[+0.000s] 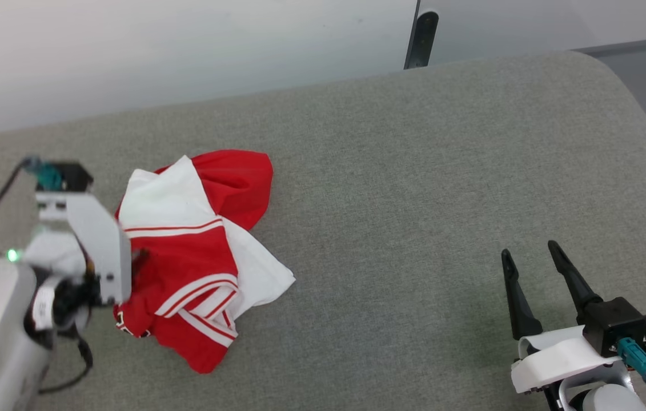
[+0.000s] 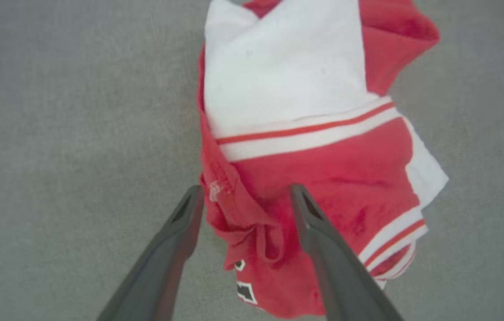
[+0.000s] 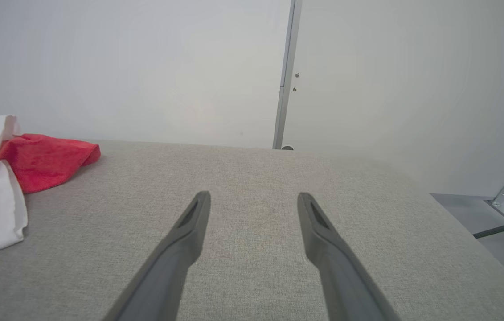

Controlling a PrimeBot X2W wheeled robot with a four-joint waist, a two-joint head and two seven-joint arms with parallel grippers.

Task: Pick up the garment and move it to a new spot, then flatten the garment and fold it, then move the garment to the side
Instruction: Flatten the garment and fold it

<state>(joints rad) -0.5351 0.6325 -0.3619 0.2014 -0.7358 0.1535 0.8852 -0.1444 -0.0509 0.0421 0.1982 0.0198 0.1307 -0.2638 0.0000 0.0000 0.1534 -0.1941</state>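
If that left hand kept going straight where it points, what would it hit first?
Most likely the red and white T-shirt: the open left hand has a bunched red fold between its fingers.

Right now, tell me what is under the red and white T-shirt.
The grey upholstered surface shows all around the crumpled T-shirt, so it rests on that. Its own folds cover the middle; whether anything lies beneath there cannot be seen.

The garment lies crumpled at left on the grey cushion, the left gripper at its edge. The right gripper sits near right, fingers spread.
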